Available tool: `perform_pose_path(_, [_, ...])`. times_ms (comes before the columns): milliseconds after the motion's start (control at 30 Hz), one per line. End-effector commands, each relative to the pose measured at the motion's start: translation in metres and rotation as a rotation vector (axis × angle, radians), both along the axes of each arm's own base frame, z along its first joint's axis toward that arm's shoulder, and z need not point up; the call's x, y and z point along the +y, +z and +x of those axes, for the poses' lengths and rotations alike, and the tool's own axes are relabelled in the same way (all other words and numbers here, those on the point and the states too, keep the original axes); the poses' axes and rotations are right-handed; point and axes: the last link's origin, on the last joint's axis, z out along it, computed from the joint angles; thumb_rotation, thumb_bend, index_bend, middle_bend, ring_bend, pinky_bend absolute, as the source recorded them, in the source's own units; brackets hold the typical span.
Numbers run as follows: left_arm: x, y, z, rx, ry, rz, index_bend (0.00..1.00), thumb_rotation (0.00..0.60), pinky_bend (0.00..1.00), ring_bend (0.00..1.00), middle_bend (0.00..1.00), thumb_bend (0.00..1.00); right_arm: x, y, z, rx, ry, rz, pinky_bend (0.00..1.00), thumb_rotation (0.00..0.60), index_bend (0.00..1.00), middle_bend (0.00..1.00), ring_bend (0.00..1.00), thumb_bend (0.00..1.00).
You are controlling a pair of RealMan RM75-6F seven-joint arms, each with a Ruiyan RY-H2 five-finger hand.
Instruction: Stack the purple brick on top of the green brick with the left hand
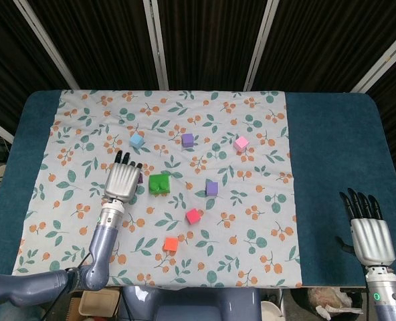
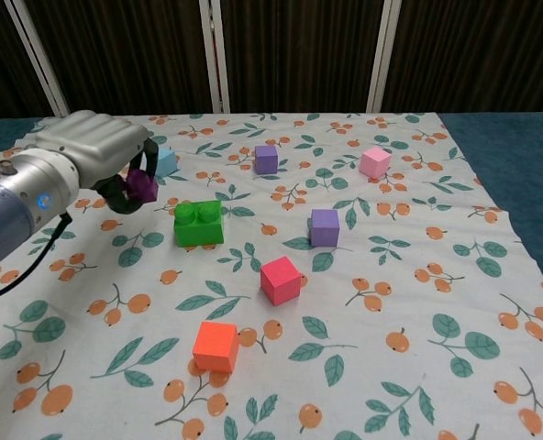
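The left hand (image 2: 93,151) is gripping the purple brick (image 2: 142,184) under its curled fingers and is holding it above the flowered cloth (image 2: 409,302), just to the left of the green brick (image 2: 198,223). In the head view this hand (image 1: 123,182) is covering most of the purple brick (image 1: 140,178), and only a small dark edge is showing beside the green brick (image 1: 159,183). From these views I cannot tell if the purple brick is touching the green one; in the chest view it is looking apart and higher. The green brick is sitting on the cloth with its two round studs facing up. Around it other blocks are lying well apart: a light blue cube (image 2: 164,161) behind the left hand, a purple cube (image 2: 266,159) further back, a pink cube (image 2: 375,161) at the back right, a second purple cube (image 2: 325,226) to the right of the green brick, a magenta cube (image 2: 281,280) nearer the camera, and an orange cube (image 2: 216,345) nearest. The right hand (image 1: 370,231) is resting over the blue tabletop (image 1: 338,154) at the far right, holding nothing, with its fingers straight and slightly apart.
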Motion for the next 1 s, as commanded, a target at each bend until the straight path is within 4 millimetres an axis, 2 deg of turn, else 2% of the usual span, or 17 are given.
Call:
perform_pose_path(33, [0.001,0.008,0.026,0.006,0.003,-0.015,0.44,0.6,0.13,0.16,0.5,0.42,0.0,0.0,0.0,0.0,0.002,0.001,0.0,0.6,0.0,0.0,0.0,0.19])
perform_pose_path(200, [-0.007,0.001,0.037,0.025,0.028,-0.008,0.45,0.6,0.13,0.16,0.5,0.4,0.001,0.0,0.0,-0.002,0.004,0.002,0.0,0.6,0.0,0.0,0.0,0.19])
perform_pose_path(500, [-0.02,-0.012,0.042,0.069,0.083,0.027,0.45,0.6,0.13,0.16,0.51,0.39,-0.001,-0.003,-0.001,-0.004,0.003,0.019,0.0,0.6,0.0,0.0,0.0,0.19])
perform_pose_path(667, [-0.021,-0.018,0.049,0.063,0.056,0.024,0.45,0.6,0.13,0.16,0.51,0.39,-0.002,-0.004,0.0,-0.005,0.005,0.02,0.0,0.6,0.0,0.0,0.0,0.19])
perform_pose_path(1000, [-0.011,-0.018,0.053,0.074,0.053,0.038,0.45,0.6,0.13,0.16,0.51,0.39,-0.003,-0.005,-0.001,-0.002,-0.002,0.027,0.0,0.6,0.0,0.0,0.0,0.19])
